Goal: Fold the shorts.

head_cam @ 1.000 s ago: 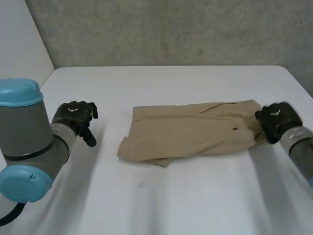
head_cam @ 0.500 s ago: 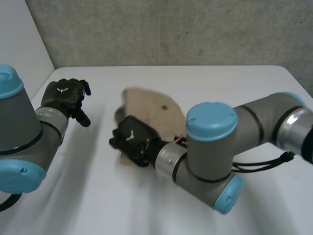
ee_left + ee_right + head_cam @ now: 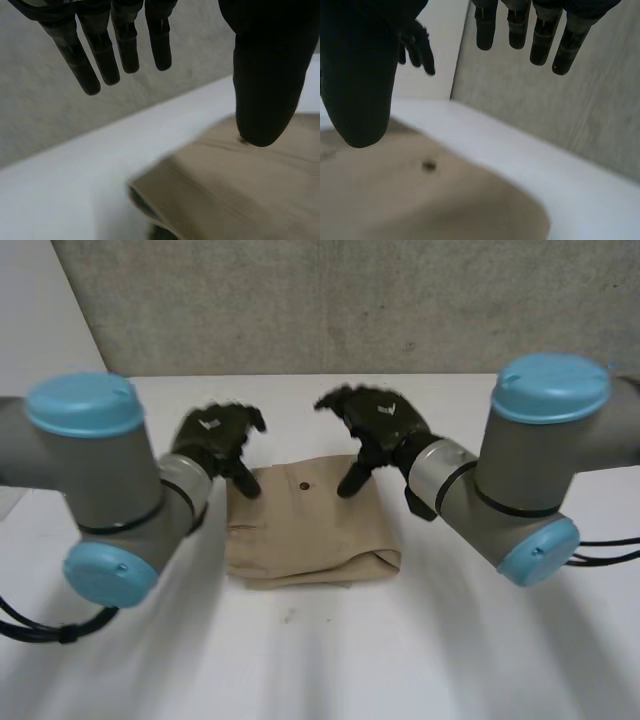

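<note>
Head view gives us the white table [image 3: 500, 640] as the widest thing. On it, below both sets of fingertips, the tan shorts [image 3: 305, 530] lie doubled into a compact, roughly square bundle. Our left hand [image 3: 215, 440] hovers over the far corner of the cloth on its own side, and our right hand [image 3: 375, 430] over the far corner on the other. The two hands are near each other, with the far edge of the shorts between them. In each wrist view the fingers hang straight and spread, the thumb set well apart from them, and nothing is held. The fingertips are clear of the fabric, though we cannot tell whether the left thumb tip touches the top layer. A small dark spot [image 3: 304, 485], likely a button or eyelet, sits on the top layer between the two thumbs.

We judge the fold mostly done, so the risks lie in what the hands do from here. The edge farthest from the fingertips looks puffy, with layers rolled rather than creased, and it may spring open if we do not press it flat. A thumb lowered carelessly could hook the top layer and drag it off the lower one, skewing the edges. If our hands press down unevenly, the bundle may slide across the smooth table instead of flattening.
</note>
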### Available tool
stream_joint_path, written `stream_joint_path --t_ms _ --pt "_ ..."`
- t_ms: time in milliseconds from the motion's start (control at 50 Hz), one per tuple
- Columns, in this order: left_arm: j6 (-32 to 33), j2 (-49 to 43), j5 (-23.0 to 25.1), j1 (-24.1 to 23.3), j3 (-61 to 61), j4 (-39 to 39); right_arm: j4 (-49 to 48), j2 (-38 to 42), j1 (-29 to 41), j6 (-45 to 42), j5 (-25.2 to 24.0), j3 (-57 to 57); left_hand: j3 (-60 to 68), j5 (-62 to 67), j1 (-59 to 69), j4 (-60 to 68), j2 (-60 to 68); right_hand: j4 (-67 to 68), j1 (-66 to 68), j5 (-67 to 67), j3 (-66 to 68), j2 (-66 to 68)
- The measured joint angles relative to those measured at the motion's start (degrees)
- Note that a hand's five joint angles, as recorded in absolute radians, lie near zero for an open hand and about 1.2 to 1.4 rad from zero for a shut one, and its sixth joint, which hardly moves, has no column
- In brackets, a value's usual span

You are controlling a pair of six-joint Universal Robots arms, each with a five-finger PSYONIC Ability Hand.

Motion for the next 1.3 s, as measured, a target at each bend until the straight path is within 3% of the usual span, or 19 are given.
stream_joint_path --t_ms 180,360,540,720,760,880,960,1120,1300 --pt "-1.56 -8.83 -0.14 -2.09 2.18 -6.76 10.06 12.45 -0.72 -0.77 1.05 -7.89 -8.57 -7.54 -8.66 -7.55 -8.03 0.00 0.00 0.00 0.00 0.00" --pt "-1.08 -11.95 -0.23 -1.99 2.17 -12.34 15.75 15.47 -1.64 -4.02 2.32 -8.37 -9.93 -7.54 -10.92 -7.98 -8.81 0.00 0.00 0.00 -0.28 0.00" --pt "-1.02 -8.82 -0.25 -2.57 0.46 -13.05 16.34 10.61 -1.96 -14.16 3.84 -3.63 -11.51 -7.54 -12.14 -8.87 -10.20 -0.42 -1.32 -0.27 -1.84 0.00" --pt "-0.96 -3.44 -0.18 -2.81 0.35 -12.58 12.36 3.53 -1.94 -15.21 4.14 0.36 -11.51 -8.50 -12.14 -8.87 -10.21 -0.42 -1.32 -0.27 -1.84 0.00" --pt "-0.93 0.13 -0.10 -2.42 1.00 -12.40 8.69 -2.06 -2.50 -14.56 4.88 2.24 -11.52 -8.82 -12.14 -8.87 -10.20 -0.42 -1.32 -0.27 -1.84 0.00" --pt "-0.89 10.55 0.32 1.55 3.45 -12.41 2.84 -14.23 -5.79 -11.24 11.52 4.40 -11.47 -8.85 -12.07 -8.88 -10.20 -0.42 -1.32 -0.27 -1.84 0.00" --pt "-0.99 17.39 0.53 6.86 6.21 -14.78 3.88 -20.45 -9.23 -9.23 16.88 4.59 -11.42 -8.85 -12.01 -8.88 -10.20 -0.42 -1.32 -0.27 -1.84 0.00" --pt "-1.34 21.36 3.37 11.85 9.16 -22.74 10.24 -23.44 -12.98 -8.27 19.01 3.48 -11.52 -8.85 -12.14 -8.88 -10.21 -0.42 -1.32 -0.27 -1.84 0.00" --pt "-1.63 21.97 7.23 11.82 7.74 -24.47 13.16 -23.02 -13.35 -8.48 17.89 3.05 -11.52 -8.85 -12.14 -8.88 -10.21 -0.42 -1.32 -0.27 -1.84 0.00"
